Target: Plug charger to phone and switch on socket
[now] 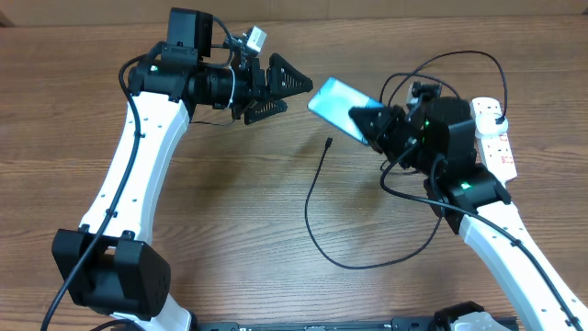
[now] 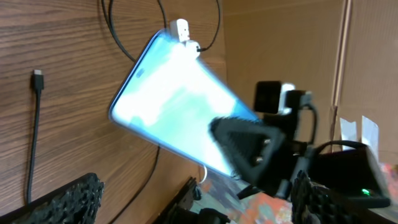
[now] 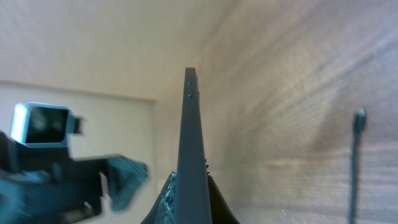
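Overhead view: right pincer [image 1: 367, 121] is clamped on the phone [image 1: 333, 99], holding one end and keeping it tilted clear of the counter [image 1: 220, 211] with the lit screen up. Left pincer [image 1: 292, 96] is spread wide and empty, just beside the phone's free end and not touching it.

Charger [image 1: 312, 198] lies slack on the counter. Its connector tip [image 1: 329, 142] is below the raised phone and apart from it. The cable loops back toward the right arm; I cannot tell whether its plug sits in the socket [image 1: 494, 138], which lies on the far right of the counter.

Right wrist view: phone [image 3: 191, 155] is seen edge-on between the pads, with the tip [image 3: 359, 118] off to the side on the wood.

Handling, as I judge it:
- Phone: rigid, light and glass-faced, so likely slick. A firm pinch across the flat faces suits it. It could pivot if the port end is pushed off-axis.
- Cable: thin and limp, with no stiffness for pushing. Take it at the hard connector body in the left wrist view [image 2: 37, 78], right behind the metal tip and square to its flat sides, so that it can be lined up with the port.
- Tip is small and could roll or twist in the pads.
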Robot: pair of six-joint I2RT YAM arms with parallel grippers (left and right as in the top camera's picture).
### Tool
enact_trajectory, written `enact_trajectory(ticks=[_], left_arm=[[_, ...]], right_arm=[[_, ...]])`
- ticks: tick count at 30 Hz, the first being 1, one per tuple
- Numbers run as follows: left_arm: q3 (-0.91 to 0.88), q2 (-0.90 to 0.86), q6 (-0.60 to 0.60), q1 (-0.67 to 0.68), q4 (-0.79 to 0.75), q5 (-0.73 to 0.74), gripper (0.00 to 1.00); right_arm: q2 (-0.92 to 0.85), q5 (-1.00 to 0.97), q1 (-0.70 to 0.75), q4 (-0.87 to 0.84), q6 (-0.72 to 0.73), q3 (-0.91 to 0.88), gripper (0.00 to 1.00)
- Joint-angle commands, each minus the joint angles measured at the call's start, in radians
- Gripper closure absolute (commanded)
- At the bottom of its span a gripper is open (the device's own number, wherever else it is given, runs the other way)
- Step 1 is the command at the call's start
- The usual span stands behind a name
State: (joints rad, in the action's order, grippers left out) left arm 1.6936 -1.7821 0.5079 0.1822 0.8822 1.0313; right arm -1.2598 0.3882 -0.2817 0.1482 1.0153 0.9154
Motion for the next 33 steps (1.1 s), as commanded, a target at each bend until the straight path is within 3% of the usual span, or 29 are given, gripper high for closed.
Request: enact_trajectory(ticks=[1, 8, 17, 27, 33], left_arm=[[0.011, -0.02, -0.001, -0.005, -0.001, 0.035, 0.0], [0.01, -0.077, 0.067, -0.005, -0.081, 0.13, 0.0], [0.01, -0.161, 0.286, -0.005, -0.286, 0.201, 0.0], [0.01, -0.195, 0.467, -0.005, -0.449, 0.171, 0.02], [0.01, -0.195, 0.631, -0.004, -0.498, 0.107, 0.14]], right_arm=[[0.027, -0.146, -0.039, -0.02, 0.069, 0.096, 0.96], [0.004, -0.261, -0.078, -0.086, 0.301, 0.101, 0.96], [-0.101, -0.28, -0.145, -0.252, 0.499, 0.101, 0.96], [-0.178, -0.28, -0.163, -0.285, 0.534, 0.101, 0.96], [-0.198, -0.312, -0.164, -0.364, 0.613, 0.101, 0.96]])
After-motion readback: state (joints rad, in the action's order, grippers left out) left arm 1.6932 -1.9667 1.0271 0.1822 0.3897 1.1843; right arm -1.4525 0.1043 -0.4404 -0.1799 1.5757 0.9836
